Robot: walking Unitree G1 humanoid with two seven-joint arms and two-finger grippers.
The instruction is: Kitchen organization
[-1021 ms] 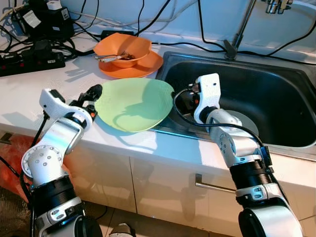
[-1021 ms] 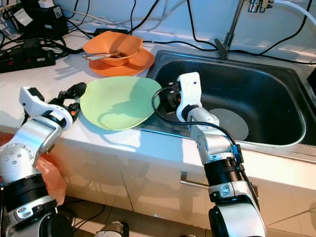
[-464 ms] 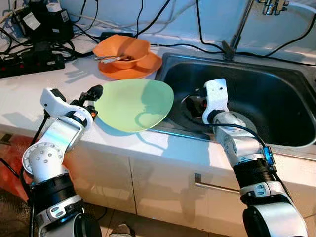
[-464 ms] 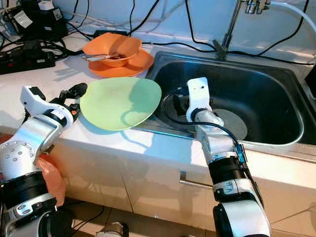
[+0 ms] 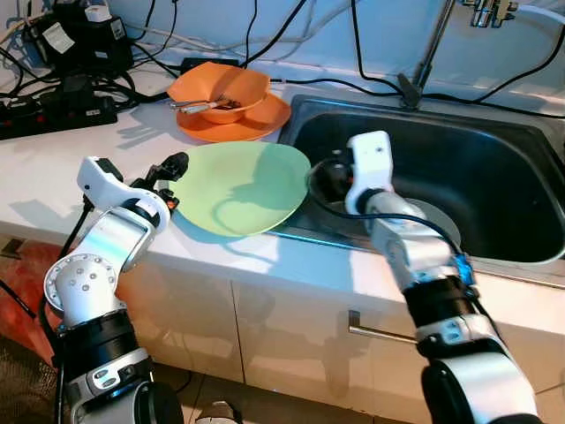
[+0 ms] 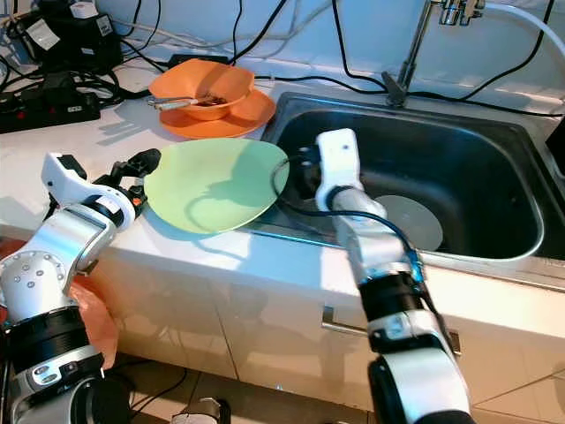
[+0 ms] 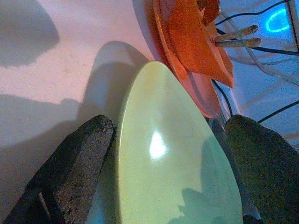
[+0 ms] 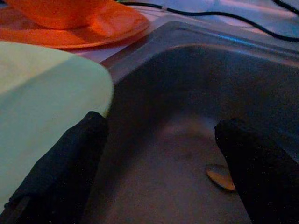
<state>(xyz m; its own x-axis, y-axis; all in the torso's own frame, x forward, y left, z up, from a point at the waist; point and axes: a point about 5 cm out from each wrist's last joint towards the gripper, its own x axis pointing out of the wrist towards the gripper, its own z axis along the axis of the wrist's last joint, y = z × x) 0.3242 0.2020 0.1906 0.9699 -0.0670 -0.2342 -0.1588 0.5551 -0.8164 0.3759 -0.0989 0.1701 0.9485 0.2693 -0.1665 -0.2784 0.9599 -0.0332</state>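
1. A white kitchen counter (image 5: 79, 150) runs in front of me, with a dark steel sink (image 5: 494, 177) let into it on my right and a tangle of black cables (image 5: 62, 88) at the back.
2. The green plate (image 5: 240, 187) lies tilted at the counter's front, its right edge overhanging the sink rim.
3. My left gripper (image 5: 168, 177) is at the plate's 9 o'clock edge, fingers spread wide around the rim; I cannot tell whether they touch it.
4. My right gripper (image 8: 159, 163) hangs just inside the sink at the plate's 3 o'clock side, fingers wide apart and holding nothing, one finger close to the plate's edge.
5. At the plate's 12 o'clock sits an orange bowl (image 5: 221, 87) with utensils (image 5: 199, 104) in it, stacked on an orange plate (image 5: 234, 122).
6. I judge the tidying barely begun: the green plate is not yet lifted or stored, the orange stack is untouched, and a small scrap (image 8: 219, 176) lies on the sink floor.
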